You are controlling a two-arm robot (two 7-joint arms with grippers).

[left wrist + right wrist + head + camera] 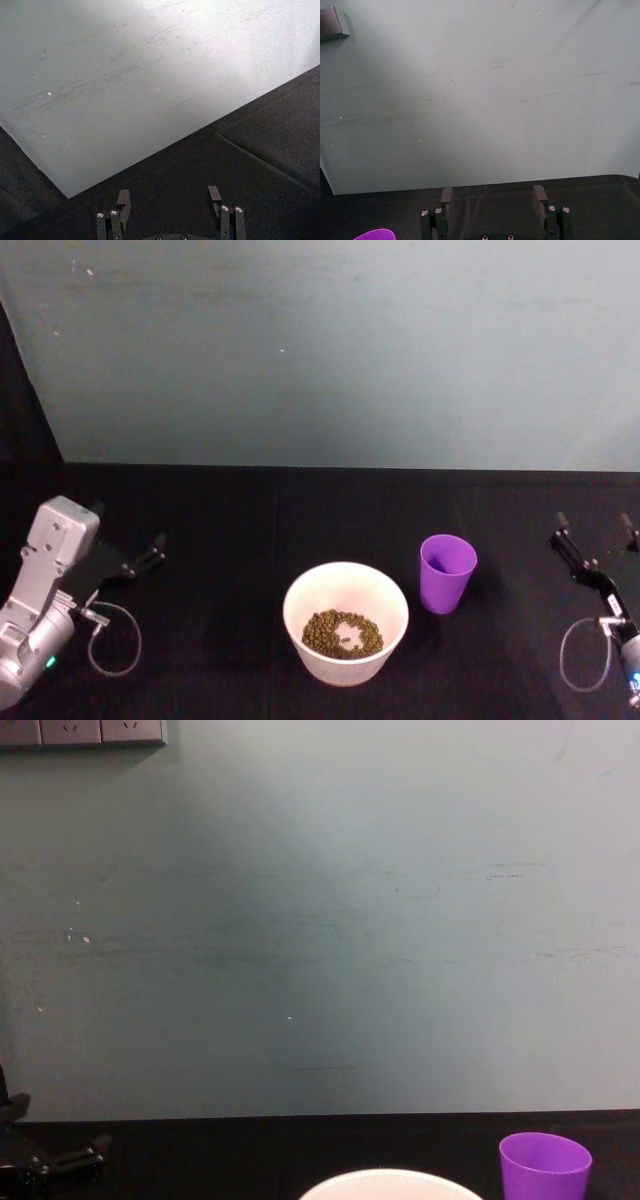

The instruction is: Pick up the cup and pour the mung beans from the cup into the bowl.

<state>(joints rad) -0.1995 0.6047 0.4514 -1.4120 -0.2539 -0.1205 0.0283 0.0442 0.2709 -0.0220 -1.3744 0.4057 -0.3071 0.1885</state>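
Cup [447,572] upright beside bowl [345,623], left gripper [140,562] and right gripper [592,537] spread, table edges

My right fingers [565,525] are spread, nothing between them; bare black worktop [520,540] lies open from them across to the cup [446,572]. The bowl [345,621] stands just beyond the cup, a narrow gap between the two. My left fingers [150,552] are spread, with open worktop between them and the bowl.

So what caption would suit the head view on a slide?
Mung beans lie in the bowl, the cup upright beside it, left claw and right claw open at the sides.
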